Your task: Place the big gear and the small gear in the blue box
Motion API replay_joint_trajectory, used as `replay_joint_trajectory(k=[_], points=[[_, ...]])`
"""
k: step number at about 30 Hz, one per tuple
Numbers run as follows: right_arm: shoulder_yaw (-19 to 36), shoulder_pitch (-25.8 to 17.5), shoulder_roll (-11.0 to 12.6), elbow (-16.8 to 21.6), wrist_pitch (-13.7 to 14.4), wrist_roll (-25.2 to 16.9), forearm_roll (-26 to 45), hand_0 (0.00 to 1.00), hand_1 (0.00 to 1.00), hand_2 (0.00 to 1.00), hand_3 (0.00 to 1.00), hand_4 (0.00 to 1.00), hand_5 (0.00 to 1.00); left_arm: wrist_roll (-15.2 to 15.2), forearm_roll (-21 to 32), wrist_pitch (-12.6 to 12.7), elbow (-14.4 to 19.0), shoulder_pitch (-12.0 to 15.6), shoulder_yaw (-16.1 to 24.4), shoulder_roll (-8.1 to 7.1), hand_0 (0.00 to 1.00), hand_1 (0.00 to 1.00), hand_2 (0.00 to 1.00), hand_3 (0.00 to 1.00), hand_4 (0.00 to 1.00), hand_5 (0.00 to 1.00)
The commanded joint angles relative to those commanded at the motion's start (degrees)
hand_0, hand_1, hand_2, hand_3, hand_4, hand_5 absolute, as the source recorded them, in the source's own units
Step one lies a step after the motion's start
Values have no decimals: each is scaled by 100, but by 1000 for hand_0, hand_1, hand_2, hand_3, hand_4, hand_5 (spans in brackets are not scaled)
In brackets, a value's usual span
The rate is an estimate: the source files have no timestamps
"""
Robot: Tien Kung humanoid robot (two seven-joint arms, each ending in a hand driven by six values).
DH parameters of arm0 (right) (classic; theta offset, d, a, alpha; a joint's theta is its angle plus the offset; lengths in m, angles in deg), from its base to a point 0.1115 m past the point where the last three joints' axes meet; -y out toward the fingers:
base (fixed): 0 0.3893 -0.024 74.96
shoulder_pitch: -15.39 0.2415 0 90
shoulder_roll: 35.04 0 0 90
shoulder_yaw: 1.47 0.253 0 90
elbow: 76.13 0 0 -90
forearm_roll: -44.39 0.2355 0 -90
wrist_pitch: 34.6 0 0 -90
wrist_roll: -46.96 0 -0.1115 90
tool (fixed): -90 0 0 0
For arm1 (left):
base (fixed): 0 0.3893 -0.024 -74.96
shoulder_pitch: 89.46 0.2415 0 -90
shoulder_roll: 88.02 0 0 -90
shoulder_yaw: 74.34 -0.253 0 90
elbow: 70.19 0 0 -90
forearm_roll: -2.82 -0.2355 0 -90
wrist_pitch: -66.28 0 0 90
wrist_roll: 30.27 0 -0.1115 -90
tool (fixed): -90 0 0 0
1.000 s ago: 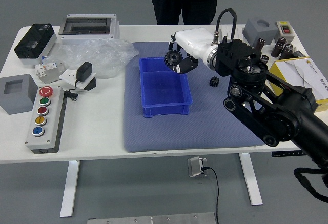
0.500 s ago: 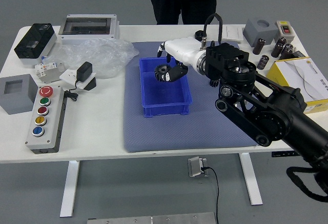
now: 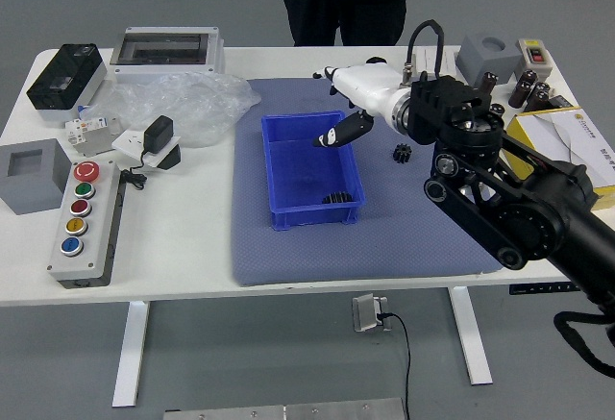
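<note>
Gear, black, toothed and the larger of two, lies in the near right part of the open blue rectangular box, while the small black toothed gear sits to the right of the box on the blue-grey mat. The robot's white-and-black right hand hangs over the box's far right side, released, its fingers spread apart. A person in black clothes stands at the far side.
</note>
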Motion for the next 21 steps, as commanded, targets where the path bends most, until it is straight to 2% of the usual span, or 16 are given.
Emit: replay_joint_trajectory(k=[1,2,5,7,8,10,13,15,21], points=[[31,-25,61,-22,28,-12,-2,570,564,736,861,898,463,0,2,1,0,-2,2,1,824,833,835,826,520,99],[66,-55,136,-62,62,-29,-6,559,558,701,805,848,396,-1,5,1,0,-5,2,2,824,834,835,826,521,99],[117,-120,327,-230,160,-88,-5,559,558,701,805,848,396,-4,14,1,0,-14,-2,8,824,834,835,826,521,99],[109,-138,409,-362,212,-131,3,559,558,701,805,848,396,-5,21,1,0,-22,-8,12,824,834,835,826,521,99],[98,-139,437,-444,237,-157,15,555,554,685,736,787,316,-7,23,1,0,-25,-11,13,824,833,835,825,520,100],[70,-132,474,-620,279,-211,48,555,554,685,736,787,316,-9,28,1,0,-31,-19,16,824,833,835,825,520,100],[-1,-97,491,-923,329,-297,99,555,554,685,736,787,316,-9,26,1,0,-33,-22,15,824,833,835,825,520,100],[-59,-62,472,-1118,363,-350,132,557,552,678,702,758,302,-5,13,-1,0,-29,-17,12,824,834,834,825,521,100],[-244,67,321,-1670,491,-482,225,562,550,674,691,741,279,-4,7,-2,0,-29,-26,14,824,834,834,826,521,101]])
